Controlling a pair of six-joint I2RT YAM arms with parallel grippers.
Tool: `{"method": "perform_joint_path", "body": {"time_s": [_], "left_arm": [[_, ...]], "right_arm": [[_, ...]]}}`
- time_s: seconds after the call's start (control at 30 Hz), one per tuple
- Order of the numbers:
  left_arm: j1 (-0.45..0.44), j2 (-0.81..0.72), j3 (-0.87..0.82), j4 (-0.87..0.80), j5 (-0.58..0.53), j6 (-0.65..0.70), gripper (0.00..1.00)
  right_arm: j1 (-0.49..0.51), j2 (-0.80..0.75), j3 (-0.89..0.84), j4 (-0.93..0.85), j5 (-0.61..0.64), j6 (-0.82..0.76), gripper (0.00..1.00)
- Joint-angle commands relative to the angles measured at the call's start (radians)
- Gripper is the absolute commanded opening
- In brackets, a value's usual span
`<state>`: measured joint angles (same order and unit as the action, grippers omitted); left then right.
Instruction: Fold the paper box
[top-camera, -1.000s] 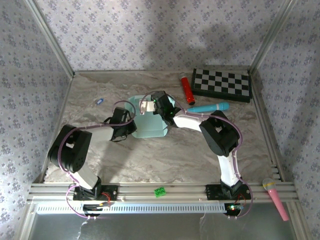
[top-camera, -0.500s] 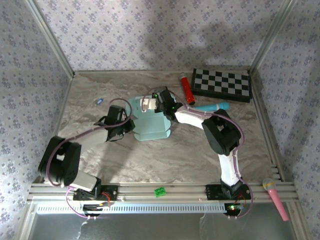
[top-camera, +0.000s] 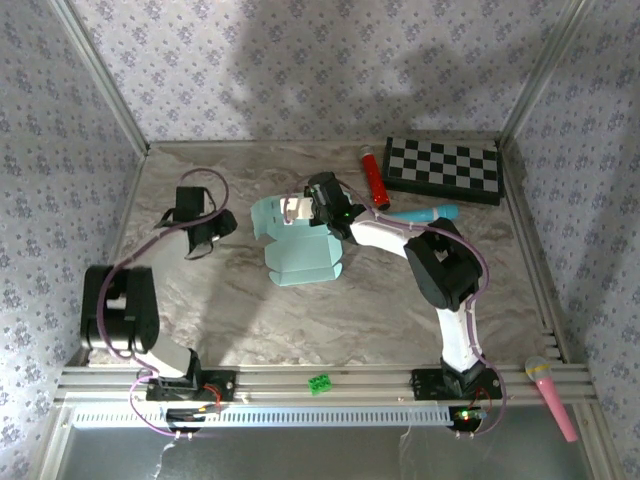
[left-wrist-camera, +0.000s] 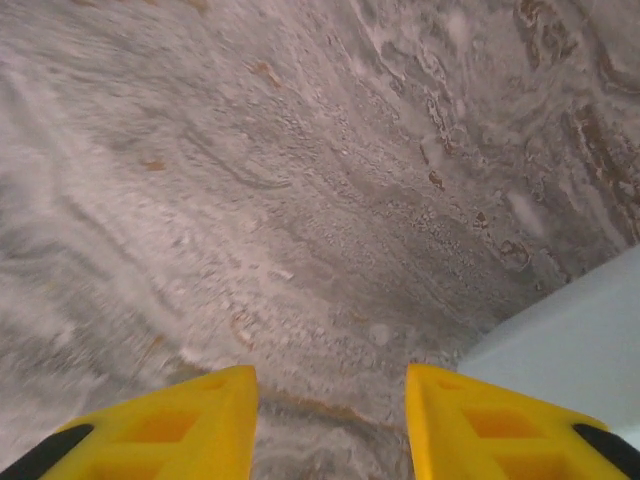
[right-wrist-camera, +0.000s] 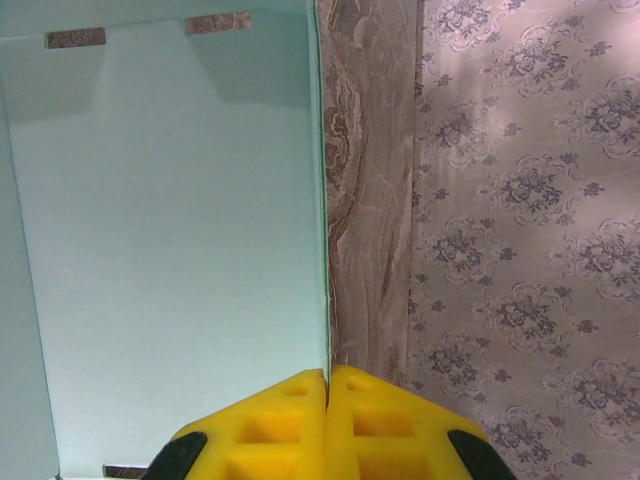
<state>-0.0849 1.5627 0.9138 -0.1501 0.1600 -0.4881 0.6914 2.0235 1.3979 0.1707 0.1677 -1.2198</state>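
Observation:
The paper box (top-camera: 300, 258) is a pale mint-green card sheet lying partly folded on the marble table, with one panel raised at its far edge. My right gripper (top-camera: 298, 208) is shut on that raised edge. In the right wrist view the thin card (right-wrist-camera: 170, 230) runs straight into the closed yellow fingers of the right gripper (right-wrist-camera: 327, 385). My left gripper (top-camera: 203, 238) is well to the left of the box and apart from it. The left wrist view has the left gripper (left-wrist-camera: 330, 420) open over bare marble, with a pale corner of the box (left-wrist-camera: 585, 345) at the right.
A checkerboard (top-camera: 443, 167) lies at the back right, with a red cylinder (top-camera: 374, 178) beside it and a teal-blue toy microphone (top-camera: 422, 215) just in front. A pink microphone (top-camera: 552, 398) and a small green piece (top-camera: 320, 383) rest on the front rail. Wallpapered walls (top-camera: 300, 70) close three sides.
My left gripper let go of the box's left side, opened, and drew back to the left. The right gripper stayed shut on the card, which shifted slightly forward.

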Motion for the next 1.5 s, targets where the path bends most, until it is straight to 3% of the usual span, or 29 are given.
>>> {"method": "perform_joint_path", "body": {"time_s": [0.0, 0.13, 0.33, 0.8, 1.47], "left_arm": [[0.000, 0.084, 0.078, 0.002, 0.135, 0.109, 0.49], [-0.001, 0.157, 0.121, 0.001, 0.198, 0.167, 0.55], [-0.009, 0.204, 0.134, 0.013, 0.312, 0.226, 0.55], [-0.068, 0.206, 0.133, 0.020, 0.374, 0.298, 0.54], [-0.111, 0.216, 0.117, 0.104, 0.438, 0.290, 0.51]], "right_arm": [[0.002, 0.006, 0.021, -0.061, -0.005, -0.006, 0.00], [0.000, 0.006, 0.020, -0.061, -0.001, -0.005, 0.00], [0.008, 0.007, 0.016, -0.055, 0.011, -0.008, 0.00], [0.030, 0.005, -0.018, 0.004, 0.047, -0.012, 0.00], [0.053, 0.001, -0.103, 0.139, 0.092, -0.029, 0.00]]}}
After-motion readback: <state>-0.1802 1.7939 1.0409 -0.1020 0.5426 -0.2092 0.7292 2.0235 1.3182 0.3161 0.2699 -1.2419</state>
